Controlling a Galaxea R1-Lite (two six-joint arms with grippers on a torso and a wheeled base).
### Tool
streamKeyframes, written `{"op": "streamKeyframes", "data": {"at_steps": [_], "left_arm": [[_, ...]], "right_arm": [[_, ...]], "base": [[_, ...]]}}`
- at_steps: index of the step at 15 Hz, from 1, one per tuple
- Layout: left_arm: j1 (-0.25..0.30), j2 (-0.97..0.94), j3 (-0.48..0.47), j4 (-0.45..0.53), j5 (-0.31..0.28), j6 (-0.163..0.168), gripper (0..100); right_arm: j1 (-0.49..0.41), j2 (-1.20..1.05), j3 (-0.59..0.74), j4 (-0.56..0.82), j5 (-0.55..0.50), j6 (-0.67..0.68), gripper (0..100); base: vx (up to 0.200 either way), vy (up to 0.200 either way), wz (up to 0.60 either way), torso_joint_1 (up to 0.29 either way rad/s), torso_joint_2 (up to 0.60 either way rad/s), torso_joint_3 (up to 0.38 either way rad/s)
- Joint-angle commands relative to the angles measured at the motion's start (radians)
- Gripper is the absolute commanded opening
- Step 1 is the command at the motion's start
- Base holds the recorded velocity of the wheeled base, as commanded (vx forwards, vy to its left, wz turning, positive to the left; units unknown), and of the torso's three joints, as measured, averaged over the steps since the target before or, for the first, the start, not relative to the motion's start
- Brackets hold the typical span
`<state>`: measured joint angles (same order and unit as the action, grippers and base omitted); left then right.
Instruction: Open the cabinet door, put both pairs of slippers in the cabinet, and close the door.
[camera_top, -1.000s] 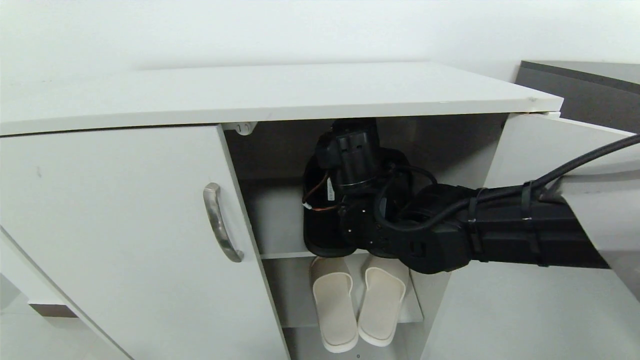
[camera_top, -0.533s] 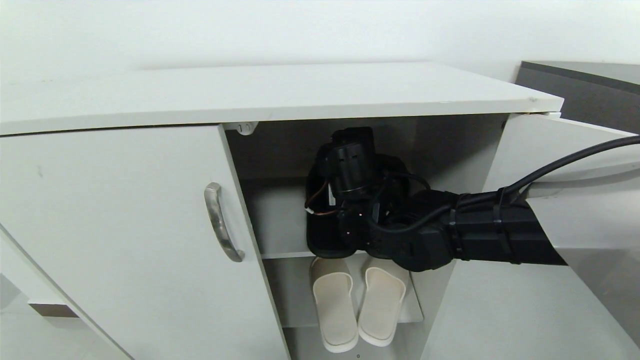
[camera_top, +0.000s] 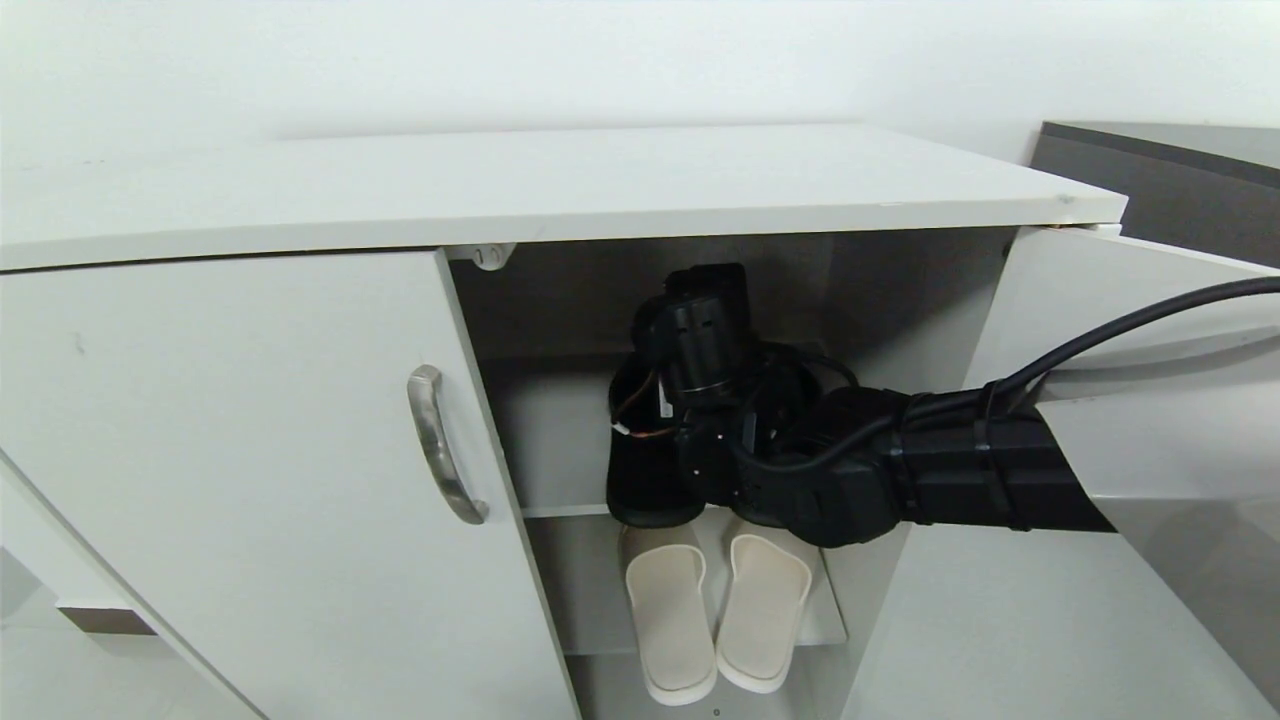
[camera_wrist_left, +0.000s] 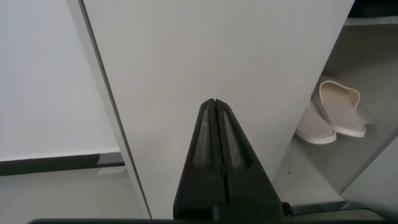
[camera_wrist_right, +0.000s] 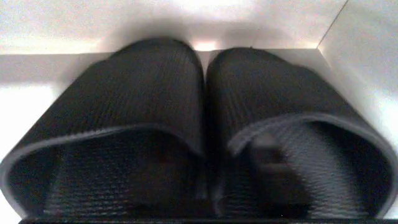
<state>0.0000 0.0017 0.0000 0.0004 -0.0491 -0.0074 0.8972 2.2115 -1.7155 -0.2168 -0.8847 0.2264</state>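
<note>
Inside the open right half of the white cabinet (camera_top: 550, 185), on the upper shelf (camera_top: 560, 508), the pair of black slippers (camera_top: 640, 480) lies side by side. The right claw (camera_top: 705, 300) is reached in just above them. From where I stand, the arm hides the claw's front, so I cannot tell if it is open or closed, or if it has hold of the slippers.

The important relation is this: the black slippers lie straight ahead of the right claw. Their long axis runs from front to back into the cabinet, the same line as the claw. Their heels are at the front edge of the shelf, and the left heel seems to come a little over it. I judge that the arm must go back out along this same line, without dragging the pair forward.

The cream slippers (camera_top: 715, 610) are already on the lower shelf (camera_top: 590, 590), directly under the black pair. Both pairs look placed, and the open right door (camera_top: 1100, 290) remains to close. The right arm is the nearer one to it.

The left claw (camera_wrist_left: 214, 109) is pressed fully together and holds nothing. It waits low in front of the closed left door (camera_top: 230, 450), well apart from the open door.
</note>
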Motion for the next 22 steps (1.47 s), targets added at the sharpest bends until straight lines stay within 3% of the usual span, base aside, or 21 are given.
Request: {"op": "streamKeyframes", "data": {"at_steps": [1,6,7,13,15,19,22], "left_arm": [[0.0,0.0,0.0,0.0,0.0,0.0,0],[0.0,0.0,0.0,0.0,0.0,0.0,0],[0.0,0.0,0.0,0.0,0.0,0.0,0],[0.0,0.0,0.0,0.0,0.0,0.0,0],[0.0,0.0,0.0,0.001,0.0,0.0,0],[0.0,0.0,0.0,0.0,0.0,0.0,0],[0.0,0.0,0.0,0.0,0.0,-0.002,0]], "right_arm": [[0.011,-0.029,0.037,0.001,0.001,0.002,100],[0.083,-0.219,0.228,-0.001,0.029,0.004,100],[0.103,-0.266,0.289,-0.001,0.033,0.004,0],[0.112,-0.348,0.452,-0.038,0.07,0.014,0],[0.112,-0.411,0.534,-0.042,0.144,0.018,0],[0.117,-0.572,0.728,-0.09,0.411,0.016,0],[0.123,-0.587,0.789,-0.131,0.458,0.018,0]], "base": [[0.0,0.0,0.0,0.0,0.0,0.0],[0.0,0.0,0.0,0.0,0.0,0.0],[-0.2,0.0,0.0,0.002,0.0,0.007],[-0.2,0.0,0.0,0.004,0.0,0.004],[-0.2,0.0,0.0,-0.002,0.0,-0.002],[-0.2,0.0,0.0,0.001,0.0,0.001],[-0.2,0.0,0.0,0.001,0.0,0.004]]}}
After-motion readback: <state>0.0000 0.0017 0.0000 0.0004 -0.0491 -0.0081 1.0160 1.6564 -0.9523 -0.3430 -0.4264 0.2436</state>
